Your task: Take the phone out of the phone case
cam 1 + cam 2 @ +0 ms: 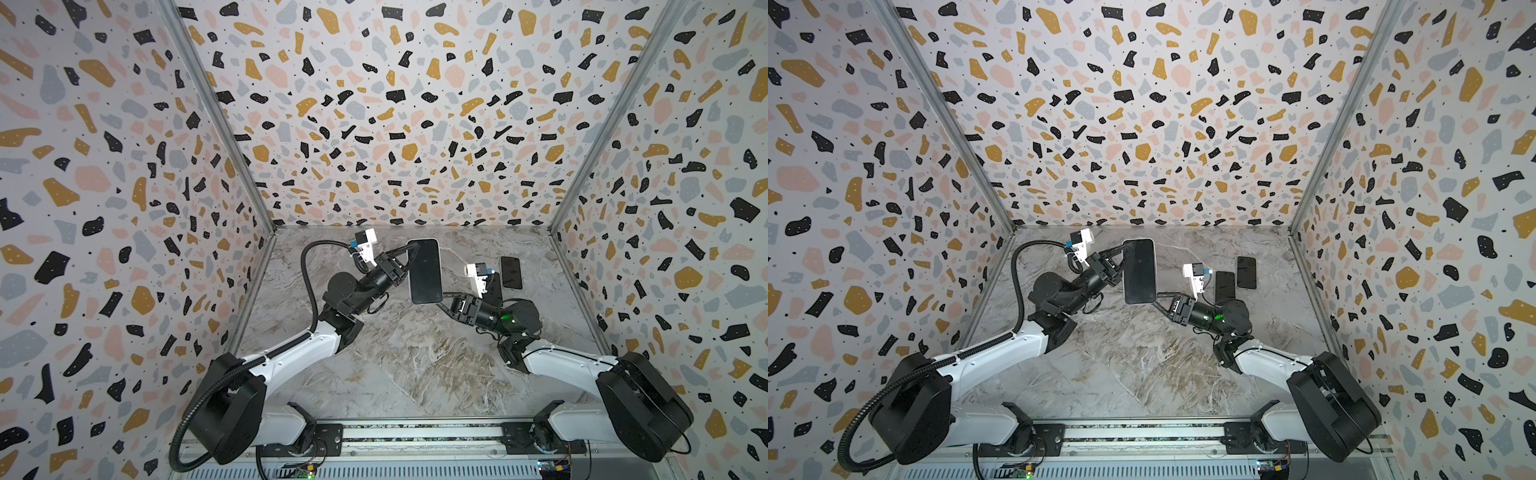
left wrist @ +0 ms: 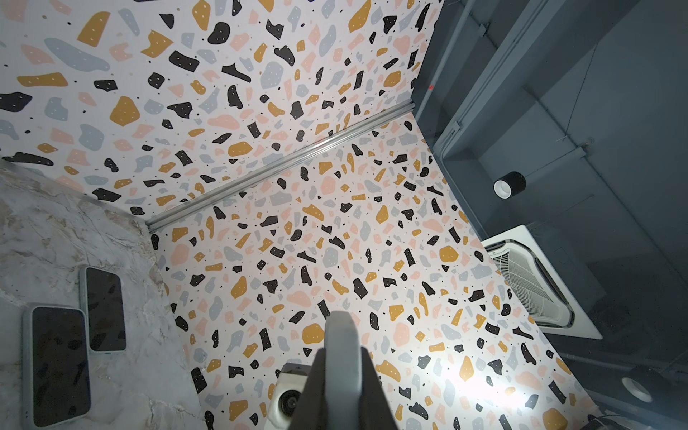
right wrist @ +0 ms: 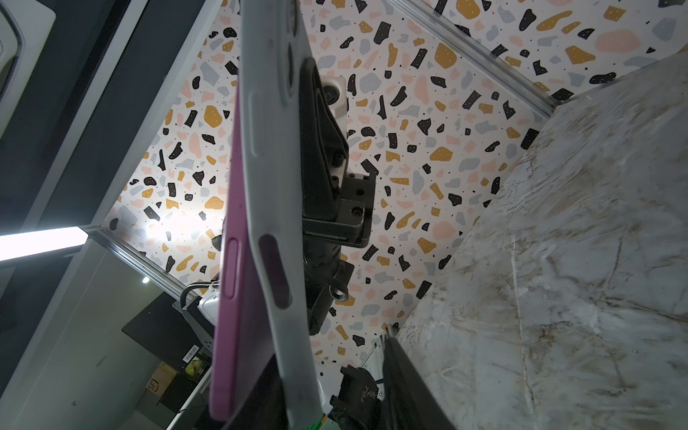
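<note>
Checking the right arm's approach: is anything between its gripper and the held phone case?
Nothing visible does: the right gripper is at a corner of the phone case that the left gripper holds.

The phone (image 1: 1139, 270) hangs above the marbled surface (image 1: 1142, 365) with its dark screen turned up toward the camera. The pale rim of the phone case (image 1: 1154, 266) shows along its right side and top. The left hand (image 1: 1124, 249) is clamped on the case at the upper left edge. The right hand (image 1: 1159, 300) meets the lower right corner, one finger touching it; whether it grips cannot be told. To the right, two dark-screened phones lie flat on the surface just beside each other, the nearer phone (image 1: 1224, 286) and the farther phone (image 1: 1246, 272). Terrazzo-patterned walls (image 1: 1142, 124) enclose the cell.
</note>
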Action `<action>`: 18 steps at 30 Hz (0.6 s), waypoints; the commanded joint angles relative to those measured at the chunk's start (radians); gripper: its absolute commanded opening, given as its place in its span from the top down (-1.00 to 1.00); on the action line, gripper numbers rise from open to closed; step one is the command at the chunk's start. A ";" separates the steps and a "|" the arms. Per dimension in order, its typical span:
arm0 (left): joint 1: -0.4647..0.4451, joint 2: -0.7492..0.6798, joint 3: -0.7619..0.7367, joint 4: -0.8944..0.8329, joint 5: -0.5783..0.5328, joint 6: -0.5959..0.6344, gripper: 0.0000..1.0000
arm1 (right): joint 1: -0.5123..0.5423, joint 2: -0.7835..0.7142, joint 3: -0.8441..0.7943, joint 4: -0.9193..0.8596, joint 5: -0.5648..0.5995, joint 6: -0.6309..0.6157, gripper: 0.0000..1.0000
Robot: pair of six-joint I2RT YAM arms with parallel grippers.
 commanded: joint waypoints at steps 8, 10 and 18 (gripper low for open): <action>-0.011 0.013 -0.018 0.113 0.010 -0.005 1.00 | -0.002 -0.040 0.002 0.058 0.007 0.056 0.48; -0.011 0.021 -0.027 0.121 0.000 -0.009 1.00 | -0.002 -0.051 -0.007 0.050 0.010 0.061 0.55; -0.015 0.046 -0.051 0.126 -0.011 -0.020 1.00 | 0.004 -0.097 -0.028 0.017 0.016 0.079 0.90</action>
